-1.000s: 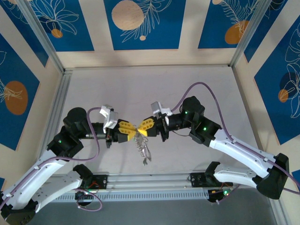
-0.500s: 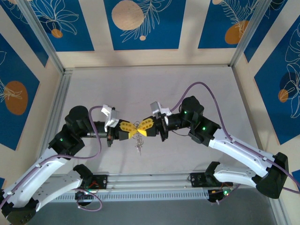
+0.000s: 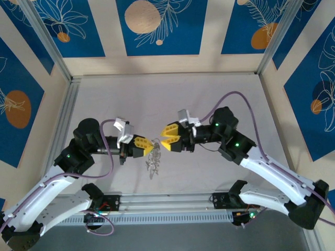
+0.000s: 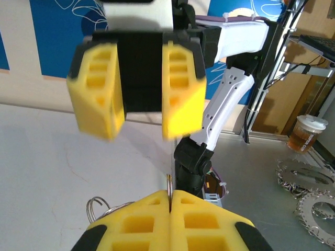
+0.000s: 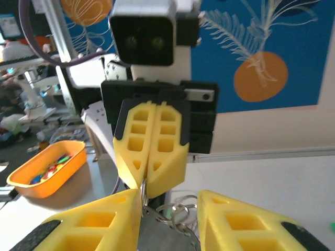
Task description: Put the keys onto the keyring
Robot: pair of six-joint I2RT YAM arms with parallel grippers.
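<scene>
Left hand (image 3: 151,144) fully closed, pads pinched on the thin wire of the keyring (image 4: 169,183). In the left wrist view the wire showed edge-on, standing upright in the seam between the two fingers. Right hand (image 3: 166,138) partly open, jaws clearly apart and holding nothing. It faced the left hand tip to tip, just beside it. In the right wrist view its left finger (image 5: 99,222) sat very close to the ring; contact could not be told.

Both hands were over the middle of the table (image 3: 209,99), above the surface. An orange bin (image 5: 47,167) with small coloured bits sat off to the side, and purple cables (image 3: 230,97) looped over the arms. Nothing was between the two hands but the ring itself.

The keys (image 3: 152,166) hung in a small silvery bunch under the left fingertips. In the top view the bunch's long axis ran from the pinch toward the near table edge. Single keys were too small to separate.
</scene>
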